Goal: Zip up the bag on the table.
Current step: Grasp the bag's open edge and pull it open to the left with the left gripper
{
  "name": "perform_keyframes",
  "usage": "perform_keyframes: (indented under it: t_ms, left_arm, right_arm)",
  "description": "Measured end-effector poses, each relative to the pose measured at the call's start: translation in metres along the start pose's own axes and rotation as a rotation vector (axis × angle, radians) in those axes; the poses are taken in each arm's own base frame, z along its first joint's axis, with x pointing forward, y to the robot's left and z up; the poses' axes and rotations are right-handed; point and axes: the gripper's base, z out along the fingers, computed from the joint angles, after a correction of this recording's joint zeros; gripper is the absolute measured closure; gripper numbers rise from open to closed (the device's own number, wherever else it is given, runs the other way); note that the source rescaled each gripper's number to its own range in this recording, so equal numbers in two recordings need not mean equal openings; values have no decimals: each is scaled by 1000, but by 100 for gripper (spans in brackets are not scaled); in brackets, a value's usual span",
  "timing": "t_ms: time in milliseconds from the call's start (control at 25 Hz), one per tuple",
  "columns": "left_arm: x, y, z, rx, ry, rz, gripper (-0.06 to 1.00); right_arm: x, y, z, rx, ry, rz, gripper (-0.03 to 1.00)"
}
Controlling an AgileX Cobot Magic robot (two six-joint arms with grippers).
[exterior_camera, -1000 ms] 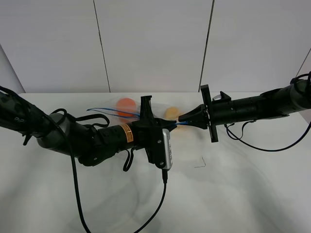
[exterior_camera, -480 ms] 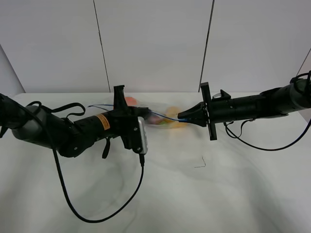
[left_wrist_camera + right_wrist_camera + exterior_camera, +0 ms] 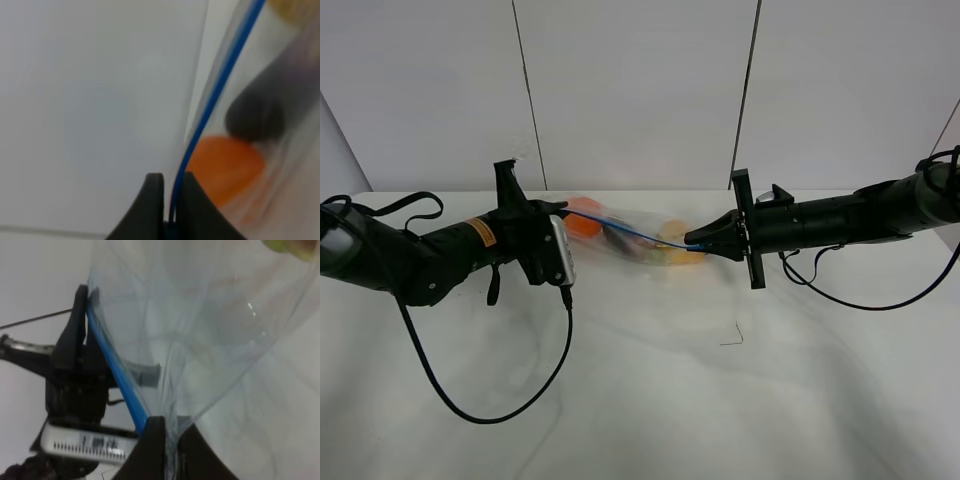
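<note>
- While the bag (image 3: 638, 243) is stretched between the two arms over the far part of the table (image 3: 740, 400), its blue zipper strip (image 3: 625, 231) runs taut from one gripper to the other.
- L gripper (image 3: 561, 208): jaws pressed together on the strip's left end. Wrist view shows the blue line pinched btwn the two black fingers (image 3: 152, 200).
- R gripper (image 3: 691, 243): clamped tight too, on the strip's right end, w/ clear plastic bunched in the jaws.
- High view: strip slopes down from L to R.
- Inside bag: orange fruit (image 3: 582, 224) next to L gripper, yellowish fruit (image 3: 676, 256) next to R gripper, and a dark item (image 3: 260, 110) btwn them, too blurred to ID.
- Can't tell if the bag's underside touches the table.
</note>
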Motion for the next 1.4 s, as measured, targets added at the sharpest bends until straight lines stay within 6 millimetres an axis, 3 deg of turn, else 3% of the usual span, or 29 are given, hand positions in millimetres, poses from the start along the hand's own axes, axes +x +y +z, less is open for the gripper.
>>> perform_keyframes:
  t_ms: [480,1160,1280,1400]
  left_arm:
    - [50,15,-11,-37,134,-34,94]
    - [55,17,-12,-45,153,-45,94]
    - [57,18,-13,-51,166,-58,84]
    - [61,19,-14,-59,189,-76,59]
  right_arm:
    - [0,0,0,-3,0,1,97]
    - [0,0,0,2,5,-2,97]
    - [1,-1,0,9,11,-6,97]
    - [2,-1,0,14,17,-11,97]
